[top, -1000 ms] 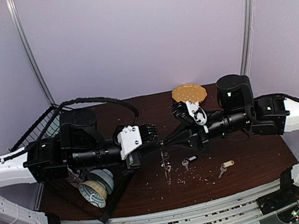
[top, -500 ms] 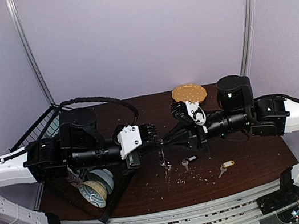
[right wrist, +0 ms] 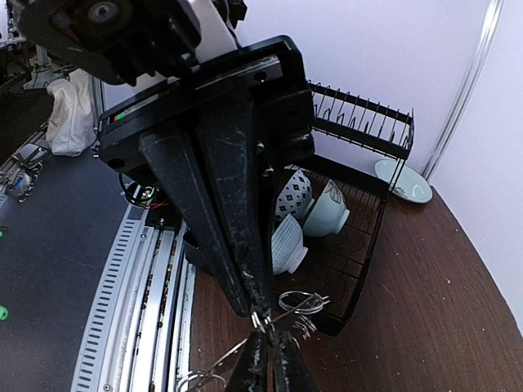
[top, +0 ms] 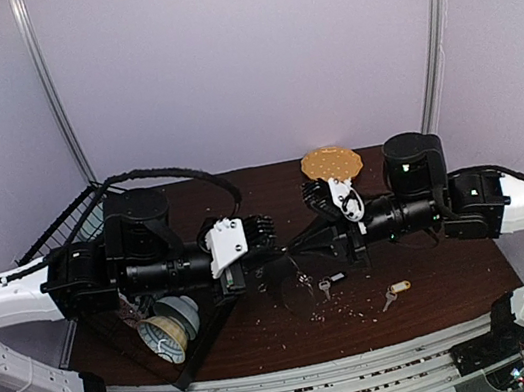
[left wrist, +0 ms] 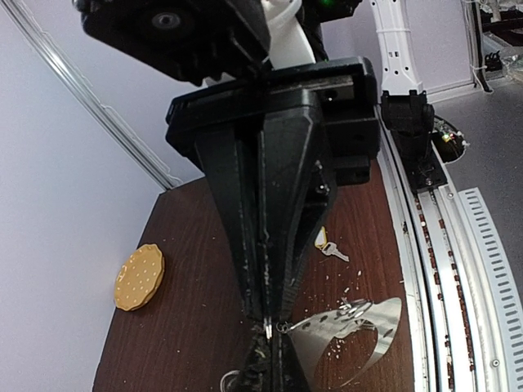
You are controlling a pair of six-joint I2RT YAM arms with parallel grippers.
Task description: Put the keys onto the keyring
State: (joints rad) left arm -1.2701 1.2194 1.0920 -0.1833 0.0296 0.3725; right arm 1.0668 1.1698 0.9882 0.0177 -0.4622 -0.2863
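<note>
A: Surroundings?
B: Dark brown table [top: 436,262], with crumbs [top: 322,315] scattered near its middle. A black wire dish rack [right wrist: 364,122] stands at the left with bowls [right wrist: 327,211] inside and a pale plate [right wrist: 403,181] at its far end. A yellow-tan dotted disc [top: 330,162] lies at the far edge, about centre.

A: What blocks the view?
B: Each wrist camera is mostly filled by the opposite gripper, so the pinch point is half hidden. From above, the left arm covers much of the rack.

A: Arm poses?
B: Both reach roughly level toward the middle. The fingers point at each other, tips almost meeting above the table.

A: Grips?
B: The left gripper [right wrist: 255,309] has its fingers pressed together, with thin wire caught at the tips. The right gripper [left wrist: 266,320] has its jaws closed to a slit, pinching the keyring [left wrist: 384,314] at its edge.

A: Task items?
B: The keyring hangs from the two tips, its silver loop drooping toward the near side. Whether it touches the table, I cannot tell. The key with the black-and-white tag [top: 330,283] lies on the table just right of the tips. The key with the yellow tag [top: 395,292] lies farther right. Both are off the ring.
</note>
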